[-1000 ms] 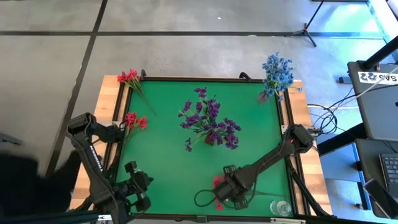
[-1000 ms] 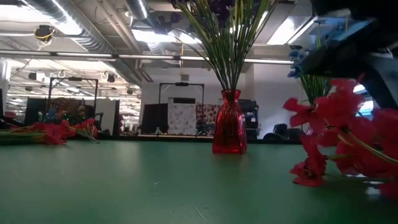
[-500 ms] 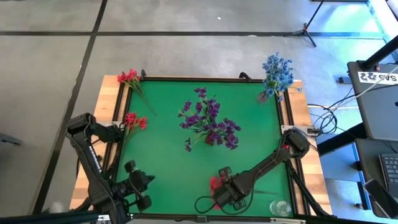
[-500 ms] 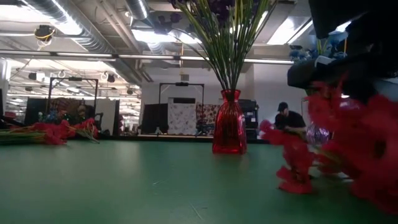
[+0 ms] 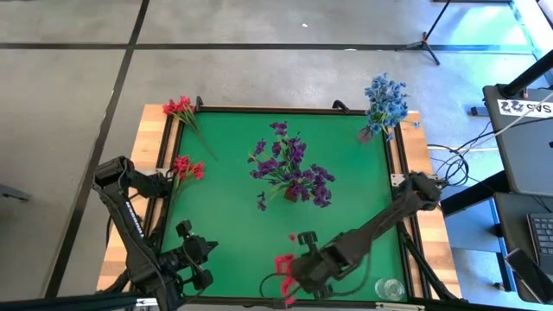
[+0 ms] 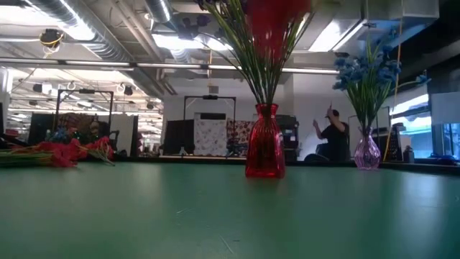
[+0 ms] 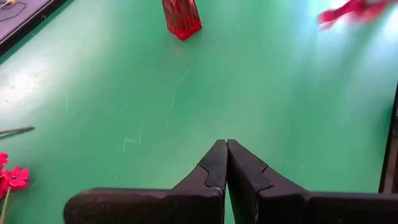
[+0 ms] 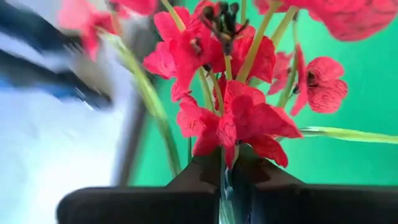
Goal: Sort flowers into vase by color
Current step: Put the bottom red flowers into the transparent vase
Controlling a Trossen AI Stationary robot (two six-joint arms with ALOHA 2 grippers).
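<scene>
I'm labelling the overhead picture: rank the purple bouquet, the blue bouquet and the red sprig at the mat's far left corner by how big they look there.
1. purple bouquet, clearly the widest.
2. blue bouquet.
3. red sprig, smallest.

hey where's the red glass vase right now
In the high view the red glass vase stands near the middle of the green mat, under its purple flowers. The blue bouquet is at the far right corner.
</scene>
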